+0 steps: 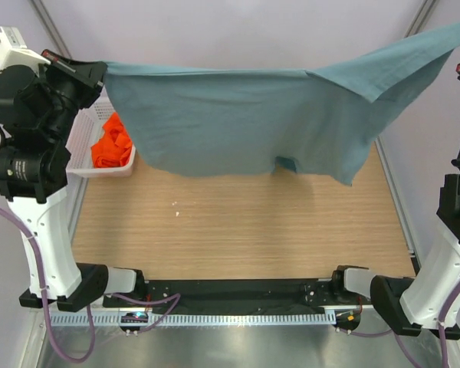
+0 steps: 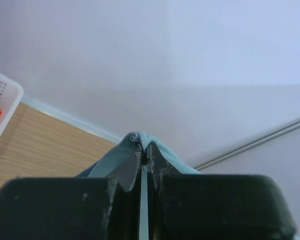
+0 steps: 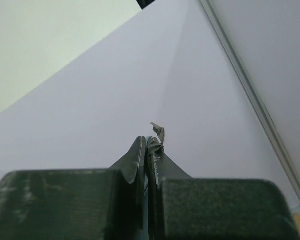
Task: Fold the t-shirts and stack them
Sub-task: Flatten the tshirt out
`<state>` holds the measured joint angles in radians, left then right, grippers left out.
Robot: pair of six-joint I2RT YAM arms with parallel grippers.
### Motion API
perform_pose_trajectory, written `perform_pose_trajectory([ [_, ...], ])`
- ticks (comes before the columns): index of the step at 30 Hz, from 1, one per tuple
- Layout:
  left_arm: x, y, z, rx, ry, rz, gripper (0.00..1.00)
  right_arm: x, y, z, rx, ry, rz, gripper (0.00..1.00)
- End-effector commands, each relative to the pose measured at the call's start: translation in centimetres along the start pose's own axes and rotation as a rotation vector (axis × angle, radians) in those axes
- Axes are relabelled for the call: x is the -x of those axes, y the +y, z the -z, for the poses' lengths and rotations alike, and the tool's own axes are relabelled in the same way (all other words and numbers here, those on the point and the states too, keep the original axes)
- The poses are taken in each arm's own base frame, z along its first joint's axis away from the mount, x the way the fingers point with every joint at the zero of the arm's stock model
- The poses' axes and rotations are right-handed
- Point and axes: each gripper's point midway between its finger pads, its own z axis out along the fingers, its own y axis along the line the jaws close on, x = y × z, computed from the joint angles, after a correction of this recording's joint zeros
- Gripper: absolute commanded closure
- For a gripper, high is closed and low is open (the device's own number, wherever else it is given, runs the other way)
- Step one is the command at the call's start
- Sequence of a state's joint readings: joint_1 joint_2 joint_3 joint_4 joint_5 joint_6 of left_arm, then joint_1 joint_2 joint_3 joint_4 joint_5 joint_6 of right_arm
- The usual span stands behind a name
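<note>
Two corners of the grey-blue t-shirt are raised in the top view. It hangs as a wide sheet over the far half of the counter, with its long axis running left to right. The left end effector pinches the left corner. The right corner climbs higher, to the frame's edge above the right arm, so the top edge slopes up to the right. Bare counter lies below and toward the bases, and I judge that is where the cloth must be laid flat. The orange t-shirt lies bunched in the white basket at the far left, closest to the left arm.

In the left wrist view the jaws are closed tight on a small fold of grey-blue cloth curling over their tips. A basket corner with a sliver of orange shows at the left edge.

In the right wrist view the right end effector is closed too, with a scrap of cloth poking out at its tip. The rest of the shirt is hidden.
</note>
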<state>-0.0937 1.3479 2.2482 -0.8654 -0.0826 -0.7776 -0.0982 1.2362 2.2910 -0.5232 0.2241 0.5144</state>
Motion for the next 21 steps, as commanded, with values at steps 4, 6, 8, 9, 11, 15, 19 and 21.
perform_pose_trajectory([
  [4, 1.6, -1.0, -1.3, -0.038, -0.057, -0.015, 1.0, 1.9, -0.3, -2.1, -0.029, -0.118, 0.043, 0.99],
  [6, 1.6, -1.3, -1.4, -0.047, -0.055, -0.011, 1.0, 2.6, 0.1, -2.0, -0.018, -0.132, 0.04, 0.98],
  [8, 1.9, -1.8, -0.8, -0.062, -0.062, -0.015, 1.0, 3.1, 0.3, -1.6, -0.01, -0.144, 0.042, 0.99],
  [9, 2.0, -2.2, -0.5, -0.076, -0.062, -0.018, 1.0, 3.5, 0.4, -1.4, -0.009, -0.152, 0.043, 0.99],
  [11, 2.3, -2.8, 0.4, -0.094, -0.074, -0.023, 1.0, 4.9, 1.0, -0.5, 0.006, -0.182, 0.045, 0.98],
  [15, 4.0, -4.7, 3.8, -0.154, -0.129, -0.047, 1.0, 7.8, 2.1, 1.9, 0.039, -0.231, 0.052, 0.99],
  [19, 5.6, -6.2, 8.0, -0.216, -0.185, -0.073, 1.0, 11.2, 3.3, 5.2, 0.08, -0.306, 0.042, 0.99],
  [21, 6.7, -6.2, 9.9, -0.221, -0.225, -0.077, 1.0, 12.9, 3.9, 7.1, 0.101, -0.345, 0.018, 0.98],
])
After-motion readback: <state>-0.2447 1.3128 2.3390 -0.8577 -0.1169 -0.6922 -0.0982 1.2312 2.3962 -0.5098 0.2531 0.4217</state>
